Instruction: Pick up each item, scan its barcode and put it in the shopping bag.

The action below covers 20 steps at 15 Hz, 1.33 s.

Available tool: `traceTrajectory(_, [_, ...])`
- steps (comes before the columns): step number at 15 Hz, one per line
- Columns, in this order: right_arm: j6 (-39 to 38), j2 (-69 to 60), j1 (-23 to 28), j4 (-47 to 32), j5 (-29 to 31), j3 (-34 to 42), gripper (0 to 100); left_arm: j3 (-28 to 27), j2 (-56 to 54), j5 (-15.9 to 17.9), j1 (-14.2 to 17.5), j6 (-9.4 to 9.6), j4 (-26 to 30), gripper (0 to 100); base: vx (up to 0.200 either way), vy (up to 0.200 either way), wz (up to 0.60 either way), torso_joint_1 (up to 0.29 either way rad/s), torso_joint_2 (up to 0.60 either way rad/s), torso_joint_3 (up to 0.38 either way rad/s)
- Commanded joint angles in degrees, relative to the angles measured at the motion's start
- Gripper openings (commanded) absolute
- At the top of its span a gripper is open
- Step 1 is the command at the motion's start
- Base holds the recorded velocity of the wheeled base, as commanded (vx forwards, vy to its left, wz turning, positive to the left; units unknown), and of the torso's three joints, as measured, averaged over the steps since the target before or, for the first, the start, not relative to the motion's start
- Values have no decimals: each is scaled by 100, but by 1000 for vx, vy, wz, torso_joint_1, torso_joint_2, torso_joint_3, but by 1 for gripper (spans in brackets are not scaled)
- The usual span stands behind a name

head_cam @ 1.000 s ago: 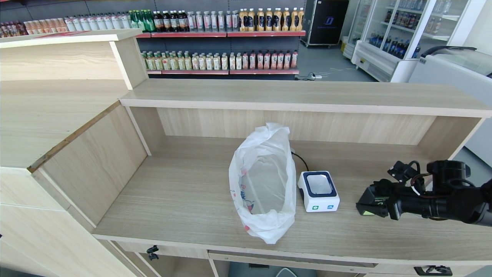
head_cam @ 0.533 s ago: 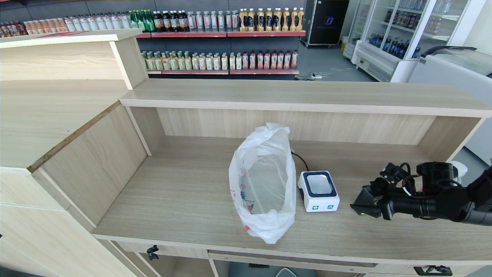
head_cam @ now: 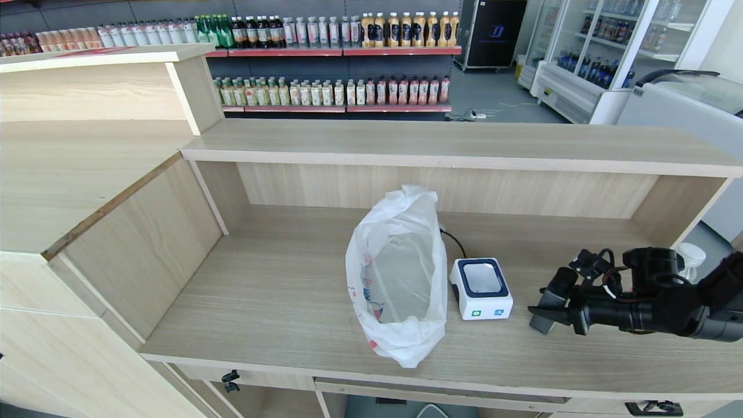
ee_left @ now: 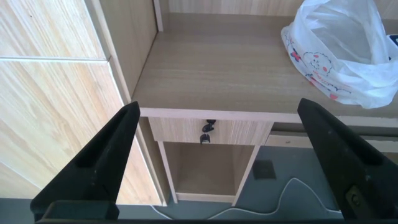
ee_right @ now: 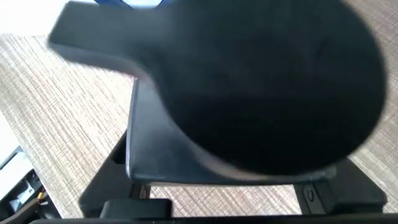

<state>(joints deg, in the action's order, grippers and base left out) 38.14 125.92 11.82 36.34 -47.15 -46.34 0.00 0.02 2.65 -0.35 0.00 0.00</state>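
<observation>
A white plastic shopping bag stands open in the middle of the wooden counter. Just right of it sits a white scanner with a dark-framed window facing up. My right gripper hovers low over the counter right of the scanner, closing on a black item with a wide round part; its label is hidden. My left gripper hangs open and empty off the counter's front left corner, with the bag farther off.
A small white container stands behind my right arm near the counter's right wall. A raised shelf runs along the back and a tall side panel closes the left. A drawer key hangs under the front edge.
My right gripper has shifted a little left toward the scanner and turned at the wrist, and is now closing on the black item. The white container behind the arm has come into sight.
</observation>
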Motion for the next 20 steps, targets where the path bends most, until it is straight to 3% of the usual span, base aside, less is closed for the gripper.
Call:
traceTrajectory(1, [9,-32,4,5,4,2,0,0,6,-1,0,0,0,100,0,0,0,0,0,0])
traceTrajectory(7, [-123,-735,74,-92,-233,248,0,0,6,-1,0,0,0,100,0,0,0,0,0,0])
traceTrajectory(10, [-562,-1746,197,-549,-1534,265,0,0,6,-1,0,0,0,100,0,0,0,0,0,0])
traceTrajectory(14, [-1450,-3047,39,-672,-3916,-16,0,0,6,-1,0,0,0,100,0,0,0,0,0,0])
traceTrajectory(16, [-2241,-3636,-330,-637,-4179,-200,0,0,6,-1,0,0,0,100,0,0,0,0,0,0])
traceTrajectory(20, [-2856,-4567,-1912,-619,-4197,-780,0,0,6,-1,0,0,0,100,0,0,0,0,0,0])
